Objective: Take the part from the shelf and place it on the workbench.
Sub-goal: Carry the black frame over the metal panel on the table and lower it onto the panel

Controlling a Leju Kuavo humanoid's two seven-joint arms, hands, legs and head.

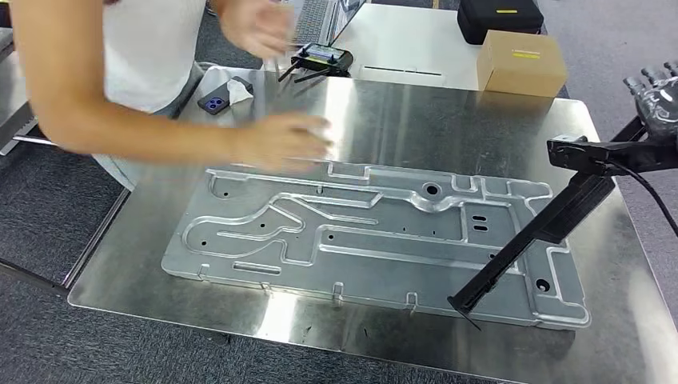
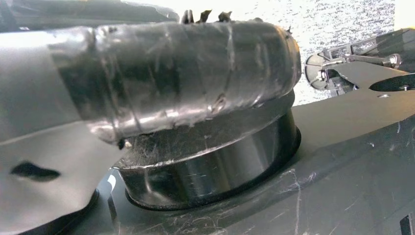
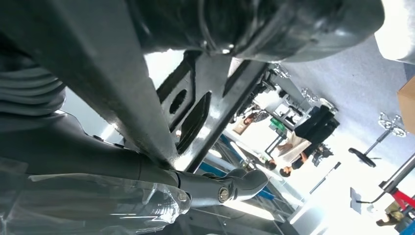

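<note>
The part is a long black metal bracket (image 1: 528, 240) with a flat head. It slants down over the right end of the shiny steel workbench (image 1: 416, 120), and its lower tip touches or hovers just over a large aluminium plate (image 1: 360, 232) lying there. My right hand (image 1: 657, 94) is at the right edge, beside the bracket's upper end. In the right wrist view the bracket (image 3: 205, 98) crosses close in front and the fingers (image 3: 220, 188) wrap under it. My left hand (image 2: 171, 83) appears as a dark taped shape close to the camera, its fingers unreadable.
A person leans in from the left, one arm (image 1: 160, 136) stretched over the plate's far edge, both hands blurred. A phone (image 1: 214, 102), a black controller (image 1: 320, 58), a cardboard box (image 1: 521, 62) and a black case (image 1: 500, 16) lie at the back.
</note>
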